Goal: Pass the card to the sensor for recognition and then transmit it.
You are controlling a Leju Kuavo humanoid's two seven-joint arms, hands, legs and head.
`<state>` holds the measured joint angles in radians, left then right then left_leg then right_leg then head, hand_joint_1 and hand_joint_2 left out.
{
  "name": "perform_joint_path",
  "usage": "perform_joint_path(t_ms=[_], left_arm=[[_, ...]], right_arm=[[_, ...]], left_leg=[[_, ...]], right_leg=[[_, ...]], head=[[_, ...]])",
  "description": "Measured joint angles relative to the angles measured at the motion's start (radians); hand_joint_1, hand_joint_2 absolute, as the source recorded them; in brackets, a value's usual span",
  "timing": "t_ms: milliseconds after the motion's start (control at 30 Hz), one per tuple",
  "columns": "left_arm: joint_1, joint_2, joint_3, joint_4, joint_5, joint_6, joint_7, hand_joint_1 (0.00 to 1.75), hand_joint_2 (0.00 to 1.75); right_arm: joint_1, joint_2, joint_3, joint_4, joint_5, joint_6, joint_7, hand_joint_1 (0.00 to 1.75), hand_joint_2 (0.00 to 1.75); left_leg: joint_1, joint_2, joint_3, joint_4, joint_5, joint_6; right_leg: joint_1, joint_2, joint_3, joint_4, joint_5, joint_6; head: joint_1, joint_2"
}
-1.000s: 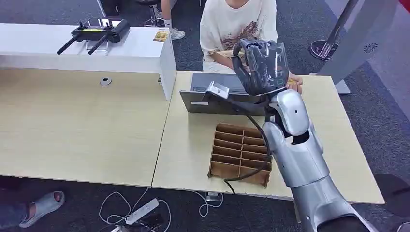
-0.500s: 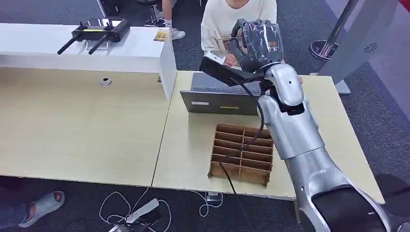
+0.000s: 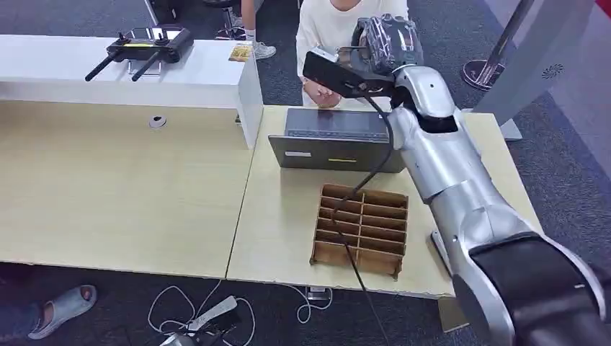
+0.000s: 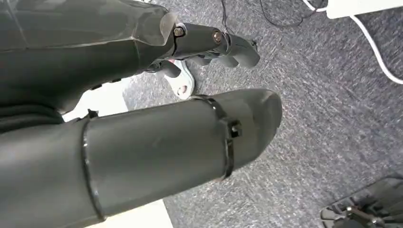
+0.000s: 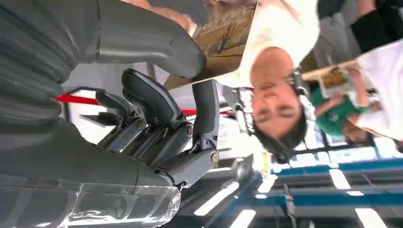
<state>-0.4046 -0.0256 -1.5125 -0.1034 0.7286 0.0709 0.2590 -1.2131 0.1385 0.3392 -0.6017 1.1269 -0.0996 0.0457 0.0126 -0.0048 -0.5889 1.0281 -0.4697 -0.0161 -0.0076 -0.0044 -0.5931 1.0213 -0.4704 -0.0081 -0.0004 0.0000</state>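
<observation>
Silver and jointed, the right arm reaches up from the lower right of the head view, over the pale wooden table (image 3: pixel 288 216), to a person in a white T-shirt (image 3: pixel 335 25) seated at its far side. The right hand (image 3: pixel 389 43), wrapped in clear plastic film, is raised in front of that person's chest. In the right wrist view the right hand (image 5: pixel 157 114) pinches a card (image 5: pixel 223 42) printed with a brown, painting-like picture: the thick grey thumb lies on one face and a dark finger presses its edge, while the other fingers curl below. The person's hand (image 5: pixel 164 12) is lower down, away from the card. From the head camera part of the card shows beside the hand.

An open grey laptop sits on the table between the person and a brown cardboard divider tray (image 3: pixel 360 231), which stands near the table's front edge. A black cable (image 3: pixel 367 173) runs from the wrist down across both.

The left hand (image 4: pixel 209 45) hangs over grey carpet (image 4: pixel 323 109), its dark fingers extended with nothing in them.

On the white counter (image 3: pixel 144 72) to the left rests a black remote controller (image 3: pixel 148 43) with two antennas. A white power strip (image 3: pixel 212 313) and cords lie on the floor beneath the table.
</observation>
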Motion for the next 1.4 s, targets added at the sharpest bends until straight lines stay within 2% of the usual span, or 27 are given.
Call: perform_joint_path(t_ms=[167, 500, 933, 967, 1000, 1033, 1400], left_arm=[[0.000, -0.005, 0.000, 0.000, 0.006, 0.013, -0.002, 0.00, 0.00], [-0.002, -0.012, -0.022, -0.002, -0.010, 0.008, -0.006, 0.00, 0.00], [-0.015, -0.016, -0.035, -0.002, -0.027, 0.002, 0.000, 0.00, 0.00], [-0.016, -0.016, -0.036, -0.002, -0.027, 0.002, 0.000, 0.00, 0.00], [-0.016, -0.016, -0.037, -0.002, -0.027, 0.002, 0.000, 0.00, 0.00], [-0.016, -0.016, -0.039, -0.002, -0.027, 0.003, 0.000, 0.00, 0.00], [-0.017, -0.014, -0.040, -0.002, -0.019, 0.007, -0.003, 0.00, 0.00]], right_arm=[[-0.045, 0.000, -0.006, 0.089, 0.022, 0.023, 0.062, 1.75, 1.75], [-0.074, -0.014, -0.010, 0.178, 0.029, 0.023, 0.079, 1.75, 1.75], [-0.076, -0.029, -0.025, 0.215, 0.024, 0.011, 0.087, 1.75, 1.75], [-0.076, -0.029, -0.025, 0.216, 0.023, 0.011, 0.087, 1.62, 1.75], [-0.076, -0.029, -0.025, 0.217, 0.023, 0.011, 0.088, 0.61, 1.75], [-0.076, -0.029, -0.025, 0.218, 0.024, 0.011, 0.089, 0.00, 1.75], [-0.076, -0.024, -0.030, 0.223, 0.023, 0.002, 0.089, 0.00, 1.75]], left_leg=[[0.000, 0.000, 0.000, 0.000, 0.000, 0.000], [0.000, 0.000, 0.000, 0.000, 0.000, 0.000], [0.000, 0.000, 0.000, 0.000, 0.000, 0.000], [0.000, 0.000, 0.000, 0.000, 0.000, 0.000], [0.000, 0.000, 0.000, 0.000, 0.000, 0.000], [0.000, 0.000, 0.000, 0.000, 0.000, 0.000], [0.000, 0.000, 0.000, 0.000, 0.000, 0.000]], right_leg=[[0.000, 0.000, 0.000, 0.000, 0.000, 0.000], [0.000, 0.001, 0.000, 0.000, 0.000, 0.000], [0.000, 0.001, -0.001, 0.000, 0.000, 0.000], [0.000, 0.001, -0.001, 0.000, 0.000, 0.000], [0.000, 0.001, -0.001, 0.000, 0.000, 0.000], [0.000, 0.001, -0.001, 0.000, 0.000, 0.000], [0.000, 0.001, 0.000, 0.000, 0.000, 0.000]], head=[[0.000, 0.000], [0.000, 0.000], [0.000, 0.000], [0.000, 0.000], [0.000, 0.000], [0.000, 0.000], [0.000, 0.000]])
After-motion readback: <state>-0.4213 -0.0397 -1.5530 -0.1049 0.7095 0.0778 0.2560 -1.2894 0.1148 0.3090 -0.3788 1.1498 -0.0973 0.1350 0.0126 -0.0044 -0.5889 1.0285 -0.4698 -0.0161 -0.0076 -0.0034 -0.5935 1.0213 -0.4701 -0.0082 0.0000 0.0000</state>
